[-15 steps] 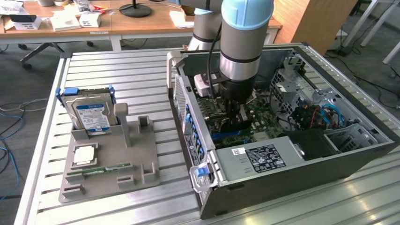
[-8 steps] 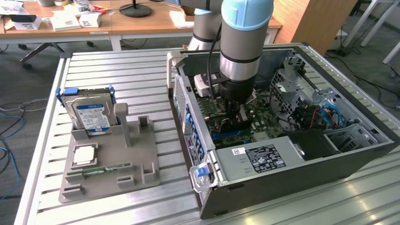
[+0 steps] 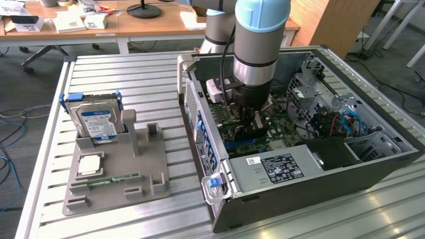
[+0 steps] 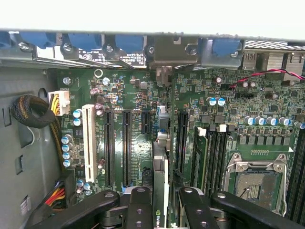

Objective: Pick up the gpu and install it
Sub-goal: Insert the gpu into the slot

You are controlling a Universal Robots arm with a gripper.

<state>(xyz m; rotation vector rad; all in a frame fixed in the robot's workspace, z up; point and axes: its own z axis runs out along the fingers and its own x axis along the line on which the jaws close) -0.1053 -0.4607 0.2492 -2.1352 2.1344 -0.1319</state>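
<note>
The gpu (image 4: 160,164) shows edge-on in the wrist view, a thin card with a green logo near my fingers. It stands upright over the green motherboard (image 4: 143,102), between two long black slots (image 4: 126,148). Whether its lower edge sits in a slot I cannot tell. My gripper (image 4: 161,198) is shut on the gpu, one black finger (image 4: 140,202) on each side. In the exterior view my gripper (image 3: 256,128) reaches down into the open computer case (image 3: 371,172), low over the motherboard (image 3: 282,127).
The grey power supply (image 3: 279,167) lies just in front of my gripper. Drive cages and blue cables (image 3: 345,122) fill the case's far side. Outside, a grey holder (image 3: 116,172) carries a hard drive (image 3: 98,122), a processor (image 3: 89,164) and a memory stick (image 3: 106,180).
</note>
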